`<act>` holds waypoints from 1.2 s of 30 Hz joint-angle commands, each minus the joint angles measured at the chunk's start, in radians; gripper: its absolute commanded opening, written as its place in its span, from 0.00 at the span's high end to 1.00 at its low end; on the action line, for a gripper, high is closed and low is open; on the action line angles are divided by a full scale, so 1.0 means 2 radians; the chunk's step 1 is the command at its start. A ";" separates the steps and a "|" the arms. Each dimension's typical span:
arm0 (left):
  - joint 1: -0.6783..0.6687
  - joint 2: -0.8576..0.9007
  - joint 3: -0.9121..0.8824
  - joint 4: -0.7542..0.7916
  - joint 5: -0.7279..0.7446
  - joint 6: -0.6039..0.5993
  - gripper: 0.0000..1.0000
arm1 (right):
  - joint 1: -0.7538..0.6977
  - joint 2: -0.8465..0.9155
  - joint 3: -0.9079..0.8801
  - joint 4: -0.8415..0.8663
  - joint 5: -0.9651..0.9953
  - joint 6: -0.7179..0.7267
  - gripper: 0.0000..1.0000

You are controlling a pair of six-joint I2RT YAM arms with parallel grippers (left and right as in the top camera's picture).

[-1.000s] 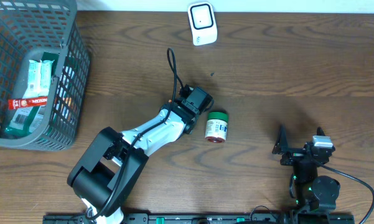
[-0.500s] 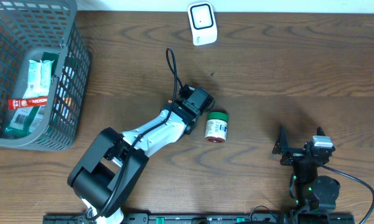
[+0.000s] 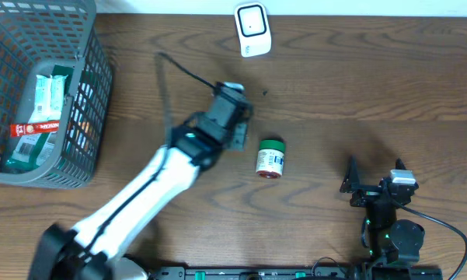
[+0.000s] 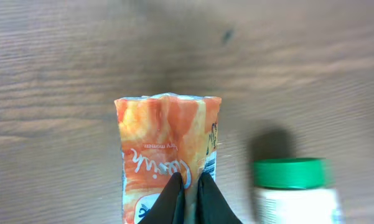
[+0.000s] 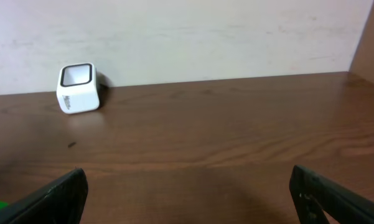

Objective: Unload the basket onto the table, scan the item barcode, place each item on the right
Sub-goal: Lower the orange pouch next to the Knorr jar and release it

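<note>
Left wrist view: the left hand (image 4: 188,190) pinches an orange packet (image 4: 168,134) by a thin fold, near a green-lidded jar (image 4: 290,186) on the worktop (image 4: 62,50), a slim grip that could let the packet twist or slip before its barcode faces the white scanner (image 3: 252,29).

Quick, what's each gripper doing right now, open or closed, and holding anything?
Left gripper: closed, pinching the orange printed plastic packet.
Right gripper: open wide, holding nothing.
</note>
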 commanded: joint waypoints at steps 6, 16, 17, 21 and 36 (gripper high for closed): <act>0.105 0.013 0.004 -0.008 0.326 -0.051 0.93 | -0.003 -0.003 -0.001 -0.002 0.001 0.006 0.01; 0.144 0.088 0.003 0.005 0.398 -0.050 0.93 | -0.003 -0.003 -0.001 -0.002 0.001 0.006 0.01; 0.144 0.096 0.003 0.008 0.404 -0.048 0.93 | -0.003 -0.003 -0.001 -0.002 0.001 0.006 0.01; 0.143 0.140 -0.001 0.071 0.493 -0.047 0.93 | -0.003 -0.003 -0.001 -0.002 0.001 0.006 0.01; 0.143 0.200 -0.011 0.116 0.462 -0.043 0.93 | -0.003 -0.003 -0.001 -0.002 0.001 0.006 0.01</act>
